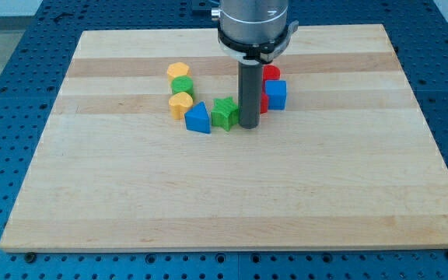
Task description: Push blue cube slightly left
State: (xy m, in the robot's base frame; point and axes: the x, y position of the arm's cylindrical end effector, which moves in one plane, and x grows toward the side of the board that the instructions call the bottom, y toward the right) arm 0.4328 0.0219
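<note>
The blue cube sits on the wooden board right of centre near the view's top. My tip is down on the board just left of and slightly below the blue cube, between it and a green star-shaped block. A red block lies partly hidden behind the rod, touching the blue cube's left side. Another red block sits just above the blue cube.
A blue triangular block lies left of the green star. A yellow block, a green cylinder and a yellow hexagonal block stand in a line on the board further left. The arm's grey housing hangs at the view's top.
</note>
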